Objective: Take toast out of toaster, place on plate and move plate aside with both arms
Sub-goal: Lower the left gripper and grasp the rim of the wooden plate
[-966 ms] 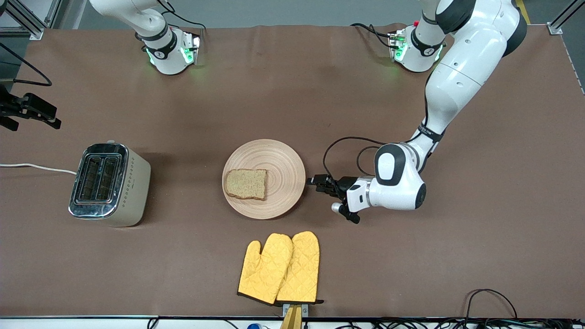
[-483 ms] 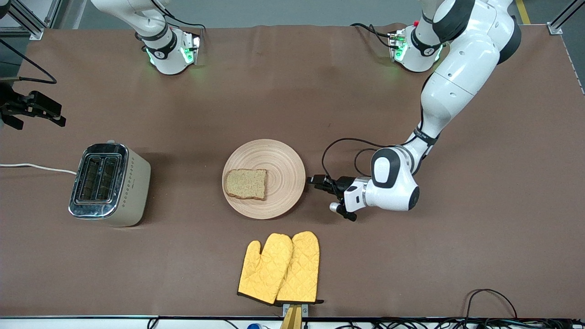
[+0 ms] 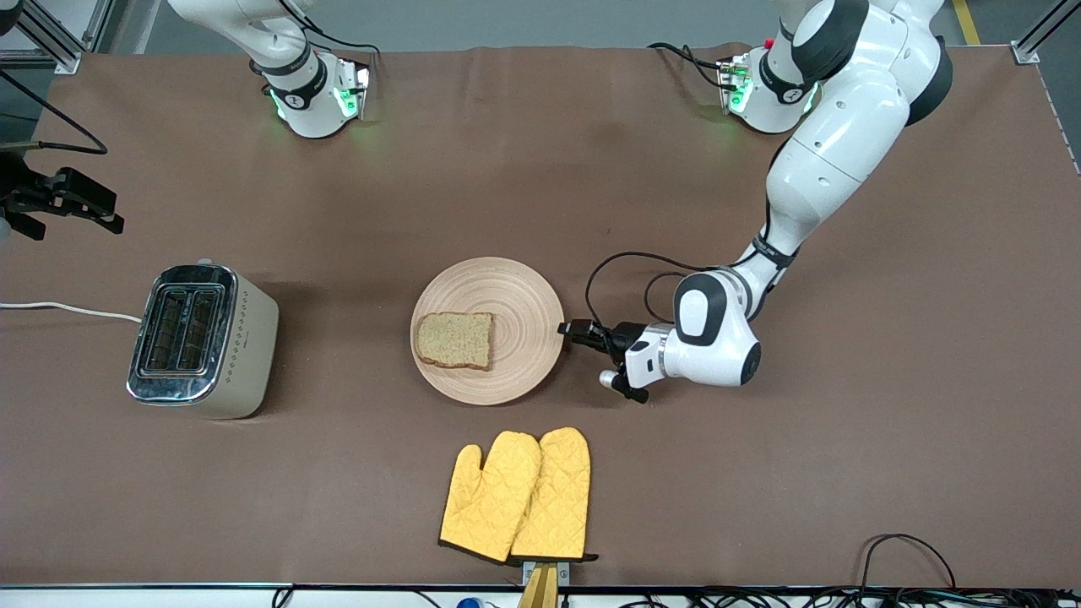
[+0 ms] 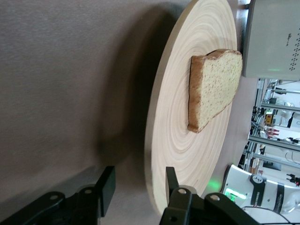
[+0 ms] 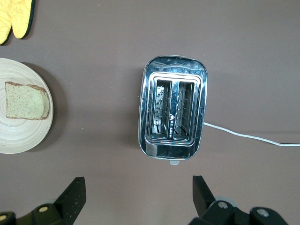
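Left gripper (image 3: pixel 567 331) advanced onto plate (image 3: pixel 524 295) rim, fingers straddling it, not clamped. Toast (image 3: pixel 455 339) plated; right gripper (image 5: pixel 136 197) waits spread above toaster (image 3: pixel 203 338). Plate move pending.

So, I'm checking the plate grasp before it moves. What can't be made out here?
- Left end effector at the plate rim: the left wrist view shows a finger on each side of the rim, but not whether they touch it.
- Right end effector: in the front view, cut off by the edge.
- Toaster slots: deep interior in shadow.
- Toast underside: hidden against the plate.
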